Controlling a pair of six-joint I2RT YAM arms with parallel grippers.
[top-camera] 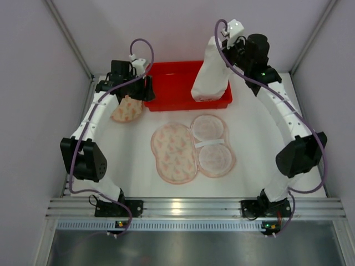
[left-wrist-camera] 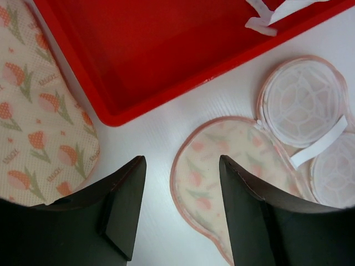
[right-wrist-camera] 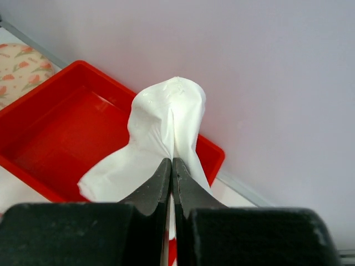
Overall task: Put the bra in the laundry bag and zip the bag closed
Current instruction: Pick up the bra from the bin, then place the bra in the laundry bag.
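Note:
The white bra (top-camera: 211,75) hangs bunched from my right gripper (top-camera: 226,45), its lower end in the red tray (top-camera: 166,105). In the right wrist view the fingers (right-wrist-camera: 171,162) are shut on a fold of the bra (right-wrist-camera: 161,127). The laundry bag (top-camera: 175,152) lies open like a clamshell on the table: a pink floral half on the left, a white mesh half (top-camera: 211,144) with an elastic strap on the right. My left gripper (top-camera: 136,88) is open and empty, above the table between the tray's corner and the bag (left-wrist-camera: 222,160).
A second floral pouch (top-camera: 127,109) lies at the left, beside the tray and under my left arm; it also shows in the left wrist view (left-wrist-camera: 39,127). The red tray (left-wrist-camera: 166,50) stands at the back centre. Walls enclose the table on three sides.

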